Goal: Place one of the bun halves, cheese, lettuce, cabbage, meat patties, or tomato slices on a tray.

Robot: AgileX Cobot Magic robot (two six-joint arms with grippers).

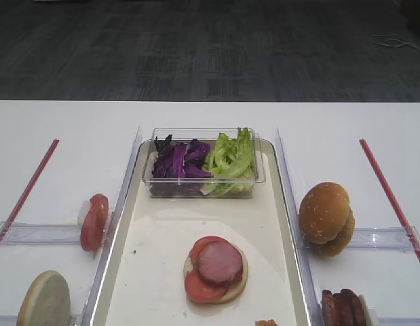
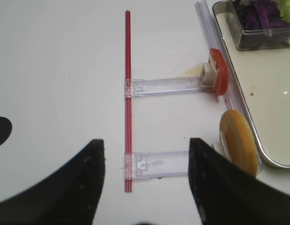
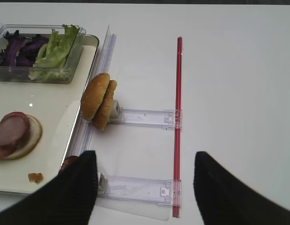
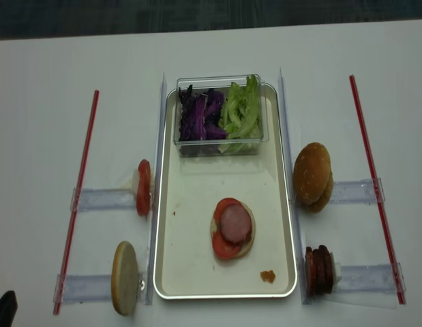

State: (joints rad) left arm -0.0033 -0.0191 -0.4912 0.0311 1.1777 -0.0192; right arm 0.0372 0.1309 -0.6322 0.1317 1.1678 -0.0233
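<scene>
Centrally on the tray point(image 4: 197, 272) sits a stack of a bun half point(image 4: 246, 238), tomato slices point(image 4: 225, 247) and one of the meat patties point(image 4: 235, 223), with the clear tub point(image 4: 217, 144) of cabbage point(image 4: 198, 116) and lettuce point(image 4: 240, 112) at twelve o'clock from it. Both the right gripper point(image 3: 142, 187) and the left gripper point(image 2: 147, 183) hang with jaws wide and empty above the clear racks point(image 3: 135, 188). Upright bun halves point(image 4: 312, 176) stand at three o'clock from the tray, spare patties point(image 4: 320, 270) at four o'clock.
</scene>
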